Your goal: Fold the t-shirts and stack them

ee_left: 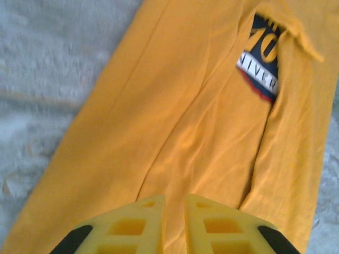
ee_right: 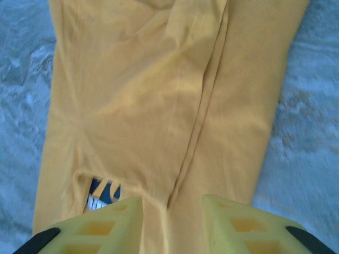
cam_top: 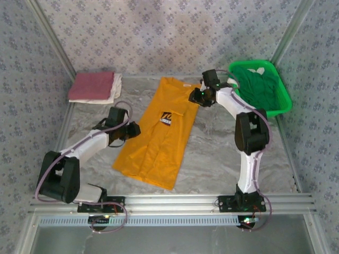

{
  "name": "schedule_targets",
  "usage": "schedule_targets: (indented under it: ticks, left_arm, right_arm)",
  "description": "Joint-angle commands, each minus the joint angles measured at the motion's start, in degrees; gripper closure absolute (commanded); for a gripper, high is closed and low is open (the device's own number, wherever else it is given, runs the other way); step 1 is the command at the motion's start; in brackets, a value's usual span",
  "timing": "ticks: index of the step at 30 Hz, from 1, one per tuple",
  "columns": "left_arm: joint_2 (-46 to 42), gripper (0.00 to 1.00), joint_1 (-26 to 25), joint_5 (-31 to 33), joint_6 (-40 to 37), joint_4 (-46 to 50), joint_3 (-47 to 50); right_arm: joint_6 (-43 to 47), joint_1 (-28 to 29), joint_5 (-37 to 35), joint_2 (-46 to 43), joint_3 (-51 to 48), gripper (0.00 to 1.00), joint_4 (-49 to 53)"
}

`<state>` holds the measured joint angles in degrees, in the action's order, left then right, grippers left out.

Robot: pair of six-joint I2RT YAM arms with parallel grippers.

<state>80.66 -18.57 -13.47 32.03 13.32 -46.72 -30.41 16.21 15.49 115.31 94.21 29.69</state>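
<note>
- At the middle of the overhead view we see the orange-yellow t-shirt (cam_top: 153,140) lying long and narrow on the grey table (cam_top: 222,153), slanting from upper right to lower left, with both sides folded inward
- Its dark navy chest print (cam_top: 166,118) peeks out between the folded flaps
- We find the left gripper (cam_top: 134,128) just beside the shirt's left edge, about level with the print
- In the left wrist view its yellow fingers (ee_left: 137,227) sit at the bottom edge over the cloth, close together with a thin slit between them; we cannot tell whether they pinch anything
- Upper right in that view, the print is half covered by a flap, well away from the fingers
- We see the right gripper (cam_top: 195,97) at the shirt's upper right corner
- In the right wrist view its fingers (ee_right: 238,225) are spread apart, and a long crease of the shirt runs down into the gap between them
- The cloth is fairly smooth, with soft lengthwise wrinkles
- Upper left in the overhead view, a folded dusty red t-shirt (cam_top: 91,85) lies on a white t-shirt (cam_top: 115,87)
- Upper right, a green t-shirt (cam_top: 259,84) sits in a green basket (cam_top: 283,103)
</note>
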Motion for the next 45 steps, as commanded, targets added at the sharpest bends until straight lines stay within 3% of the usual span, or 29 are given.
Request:
schedule_targets:
  ticks: [1, 7, 18, 27, 34, 40, 45]
  left_arm:
    - [5.3, 0.85, 0.9, 0.6, -3.3, 1.7, -4.0]
    - [12.0, 0.87, 0.9, 0.0, -4.5, -0.3, -5.7]
    - [14.8, 0.88, -1.1, -0.7, -1.4, -4.7, -1.6]
    - [15.9, 0.88, -3.8, -2.1, 4.3, -10.8, 1.0]
    - [18.9, 0.86, -3.8, -0.6, 5.0, -11.6, -3.8]
    - [18.5, 0.86, -3.7, -0.2, 5.4, -9.8, -6.2]
    - [8.5, 0.8, -3.7, 1.8, 5.7, -7.0, -3.2]
  right_arm:
    - [1.2, 1.2, -2.9, -4.3, -6.4, 0.63, 0.0]
    - [1.0, 1.8, -2.1, -2.8, -10.5, 0.63, -2.0]
    - [1.1, 2.6, -0.4, 8.5, -4.0, 0.65, -3.3]
    - [0.6, 1.4, -0.1, 19.1, 7.6, 0.66, -3.2]
    - [-0.5, -0.2, 0.8, 25.1, 19.2, 0.66, -0.2]
    - [-0.1, -0.3, 2.9, 21.9, 20.6, 0.64, 2.9]
    - [2.2, 0.1, 4.3, 10.1, 12.5, 0.6, 2.5]
